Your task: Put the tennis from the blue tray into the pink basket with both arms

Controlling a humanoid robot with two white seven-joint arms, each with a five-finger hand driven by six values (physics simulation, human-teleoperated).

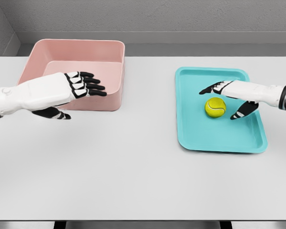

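Note:
A yellow-green tennis ball [215,107] lies in the middle of the blue tray [200,136] at the right of the table. My right hand [222,102] hovers over the tray just right of the ball, fingers spread on either side of it, holding nothing. The pink basket [112,98] stands at the back left and looks empty. My left hand [78,98] hangs over the basket's front wall, fingers stretched toward the right and thumb below, open and empty.
The white table [133,167] runs to its front edge near the bottom of the view. A grey wall rises behind the table's back edge.

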